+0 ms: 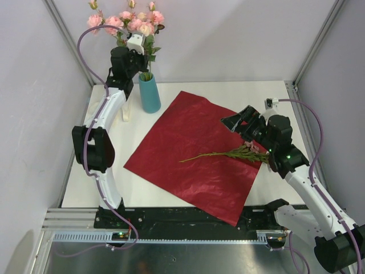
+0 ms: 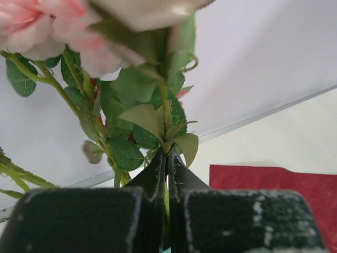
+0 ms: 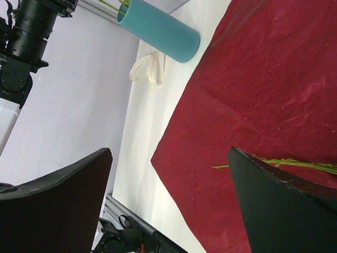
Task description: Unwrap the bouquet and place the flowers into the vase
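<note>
The teal vase (image 1: 150,93) stands at the back left of the table and holds several pink flowers (image 1: 128,23). Just above its mouth, my left gripper (image 1: 144,57) is shut on one green stem (image 2: 166,138), with leaves and pink blooms (image 2: 31,26) above the jaws. The dark red wrapping paper (image 1: 194,154) lies spread flat. One more flower stem (image 1: 219,154) lies on it, its bloom end hidden under my right arm. My right gripper (image 1: 239,123) hangs open over the paper's right part with nothing in it (image 3: 169,153); the stem's cut end (image 3: 295,163) shows beside one finger.
A cream ribbon (image 1: 125,114) lies loose on the table left of the vase, also seen in the right wrist view (image 3: 147,68). Frame posts and white walls close in the back and sides. Bare white tabletop (image 1: 102,182) shows left of the paper.
</note>
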`<state>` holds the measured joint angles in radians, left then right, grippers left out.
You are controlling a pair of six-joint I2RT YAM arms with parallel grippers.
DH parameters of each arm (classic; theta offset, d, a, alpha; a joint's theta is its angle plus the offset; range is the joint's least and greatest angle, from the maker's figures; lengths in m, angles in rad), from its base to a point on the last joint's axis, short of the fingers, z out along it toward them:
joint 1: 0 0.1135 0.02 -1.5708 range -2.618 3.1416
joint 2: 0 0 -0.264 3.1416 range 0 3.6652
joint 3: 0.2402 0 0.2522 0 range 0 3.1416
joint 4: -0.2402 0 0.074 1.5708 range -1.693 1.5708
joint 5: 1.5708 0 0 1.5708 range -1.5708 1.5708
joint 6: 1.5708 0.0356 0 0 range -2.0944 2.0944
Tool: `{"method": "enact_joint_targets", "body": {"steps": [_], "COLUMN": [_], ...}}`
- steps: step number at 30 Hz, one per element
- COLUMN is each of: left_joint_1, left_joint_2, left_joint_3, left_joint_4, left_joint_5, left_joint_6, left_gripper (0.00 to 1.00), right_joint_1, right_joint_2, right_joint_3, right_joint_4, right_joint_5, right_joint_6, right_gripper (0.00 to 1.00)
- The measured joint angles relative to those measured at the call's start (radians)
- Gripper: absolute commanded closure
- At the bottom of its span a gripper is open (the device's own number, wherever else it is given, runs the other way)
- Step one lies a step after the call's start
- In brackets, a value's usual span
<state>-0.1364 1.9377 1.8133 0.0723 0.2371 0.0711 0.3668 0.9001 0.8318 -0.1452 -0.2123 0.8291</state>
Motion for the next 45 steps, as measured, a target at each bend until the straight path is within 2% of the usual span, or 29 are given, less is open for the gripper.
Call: {"method": "enact_joint_targets", "body": {"steps": [4,8,10,12,15,17,22,27,33,40,45], "left_joint_1": [0.0,-0.001,-0.002,-0.003,-0.003,-0.003,-0.002,-0.002,-0.002,-0.005,-0.037], "left_joint_2": [-0.017,-0.024,-0.029,-0.035,-0.052,-0.069,-0.159,-0.307,-0.509,-0.738,-0.927], "left_joint_3": [-0.037,-0.072,-0.085,-0.092,-0.101,-0.108,-0.146,-0.23,-0.404,-0.669,-0.853], "left_joint_4": [0.002,0.006,0.008,0.007,-0.008,-0.014,-0.029,-0.032,-0.054,-0.141,-0.19], "left_joint_5": [0.003,0.003,0.003,0.002,-0.004,-0.009,-0.024,-0.019,0.032,0.13,0.143], "left_joint_6": [-0.001,-0.003,-0.008,-0.011,-0.021,-0.028,-0.054,-0.102,-0.209,-0.333,-0.38], "left_gripper": [1.0,0.88,0.79,0.65,0.38,0.24,0.04,0.01,0.0,0.0,0.0], "right_joint_1": [0.0,0.0,0.0,0.0,0.0,0.0,0.002,0.005,0.019,0.052,0.06], "right_joint_2": [0.0,0.0,-0.001,-0.001,-0.006,-0.013,-0.041,-0.061,-0.056,0.032,0.101], "right_joint_3": [0.0,0.0,0.0,0.0,0.0,0.0,0.0,0.0,-0.001,-0.026,-0.068], "right_joint_4": [-0.004,-0.018,-0.022,-0.023,-0.033,-0.049,-0.113,-0.203,-0.354,-0.517,-0.548], "right_joint_5": [0.0,0.001,0.001,0.001,0.005,0.013,0.065,0.138,0.246,0.35,0.396], "right_joint_6": [0.0,0.001,0.001,0.001,0.004,0.01,0.058,0.15,0.327,0.568,0.69], "right_gripper": [0.02,0.02,0.02,0.02,0.02,0.02,0.02,0.02,0.05,0.2,0.25]}}
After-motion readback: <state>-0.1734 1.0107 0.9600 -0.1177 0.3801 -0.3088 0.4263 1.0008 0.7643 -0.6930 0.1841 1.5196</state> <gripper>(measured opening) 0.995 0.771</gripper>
